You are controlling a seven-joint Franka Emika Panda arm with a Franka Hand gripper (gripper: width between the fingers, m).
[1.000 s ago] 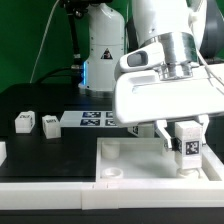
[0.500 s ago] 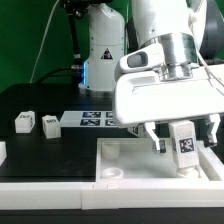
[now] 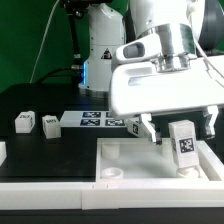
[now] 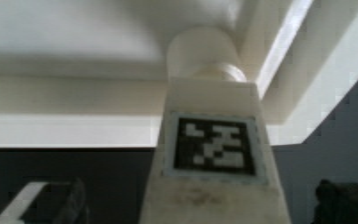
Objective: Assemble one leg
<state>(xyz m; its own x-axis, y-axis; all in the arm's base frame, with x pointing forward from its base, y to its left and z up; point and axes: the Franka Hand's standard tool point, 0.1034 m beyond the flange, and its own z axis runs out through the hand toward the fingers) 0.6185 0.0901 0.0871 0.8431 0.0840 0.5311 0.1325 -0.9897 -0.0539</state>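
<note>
Your claw (image 3: 181, 131) is spread wide and grips nothing, with the leg (image 3: 182, 146), a smooth white plastic post bearing a black-and-white square tag, upright between and just below its jaws on the rimmed white panel (image 3: 125, 160). Since half a second ago the claw has lifted, while the leg stayed put. Both views show you the leg's (image 4: 208, 130) rounded far end against the panel (image 4: 87, 50).

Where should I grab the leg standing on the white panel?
Grip the leg by its upper half, coming straight down from above and clamping two opposite flat sides. It stands upright on the white panel, base close to the raised rim, so its top is freest.
</note>
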